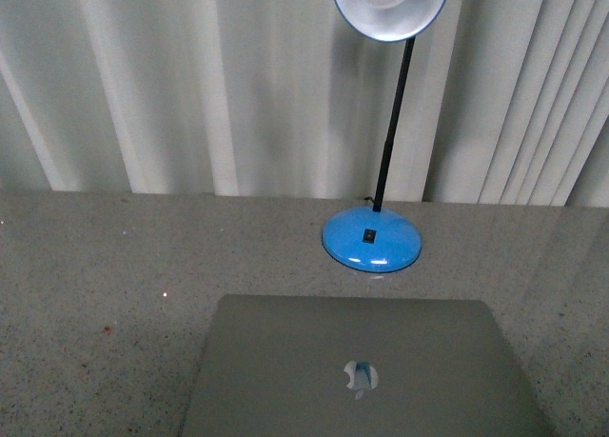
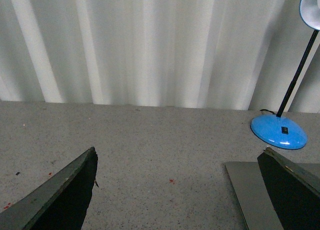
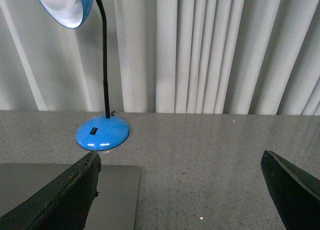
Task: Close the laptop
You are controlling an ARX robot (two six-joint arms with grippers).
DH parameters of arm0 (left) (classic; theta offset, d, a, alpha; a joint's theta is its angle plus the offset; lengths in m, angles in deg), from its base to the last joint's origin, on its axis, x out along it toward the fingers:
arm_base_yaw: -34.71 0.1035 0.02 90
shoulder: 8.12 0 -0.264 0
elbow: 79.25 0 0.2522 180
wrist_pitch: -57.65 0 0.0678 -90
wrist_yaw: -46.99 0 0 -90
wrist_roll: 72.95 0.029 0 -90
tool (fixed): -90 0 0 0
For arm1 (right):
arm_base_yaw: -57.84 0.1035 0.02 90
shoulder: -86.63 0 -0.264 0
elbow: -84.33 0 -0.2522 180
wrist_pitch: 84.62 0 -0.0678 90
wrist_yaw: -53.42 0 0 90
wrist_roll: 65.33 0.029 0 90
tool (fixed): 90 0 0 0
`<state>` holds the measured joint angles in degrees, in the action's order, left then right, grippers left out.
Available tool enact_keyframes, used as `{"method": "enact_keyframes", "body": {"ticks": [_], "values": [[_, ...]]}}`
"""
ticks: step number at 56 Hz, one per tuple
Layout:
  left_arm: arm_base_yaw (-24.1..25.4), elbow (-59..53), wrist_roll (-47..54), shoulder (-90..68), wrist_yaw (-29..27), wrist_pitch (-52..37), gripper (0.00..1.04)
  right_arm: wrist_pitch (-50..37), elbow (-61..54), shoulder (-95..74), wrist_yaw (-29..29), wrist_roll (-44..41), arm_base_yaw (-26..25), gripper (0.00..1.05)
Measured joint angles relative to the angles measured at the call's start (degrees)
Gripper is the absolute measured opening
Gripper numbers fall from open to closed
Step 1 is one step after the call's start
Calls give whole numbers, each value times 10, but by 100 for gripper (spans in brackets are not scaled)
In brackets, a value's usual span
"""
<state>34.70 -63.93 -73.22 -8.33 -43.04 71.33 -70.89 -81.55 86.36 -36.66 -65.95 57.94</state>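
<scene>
A: Where is the laptop (image 1: pixel 366 370)?
B: Lid-down on the speckled worktop (image 1: pixel 114 266), before a blue desk lamp (image 1: pixel 372 239). The left hand (image 2: pixel 177 190) and right hand (image 3: pixel 180 190) are spread, empty. Too brisk a push could shift the laptop.

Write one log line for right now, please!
thin grey-metal laptop: lid down | blue desk lamp: behind it | left gripper: open | right gripper: open

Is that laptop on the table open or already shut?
Shut, it seems: the front view shows the laptop lying flat with its grey lid and apple logo facing up, with no screen or keys visible.
</scene>
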Motion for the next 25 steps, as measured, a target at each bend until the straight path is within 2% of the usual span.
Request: {"method": "enact_keyframes", "body": {"ticks": [25], "values": [[0,0,0,0,0,0,98,0,0,0,0,0,0,97]]}}
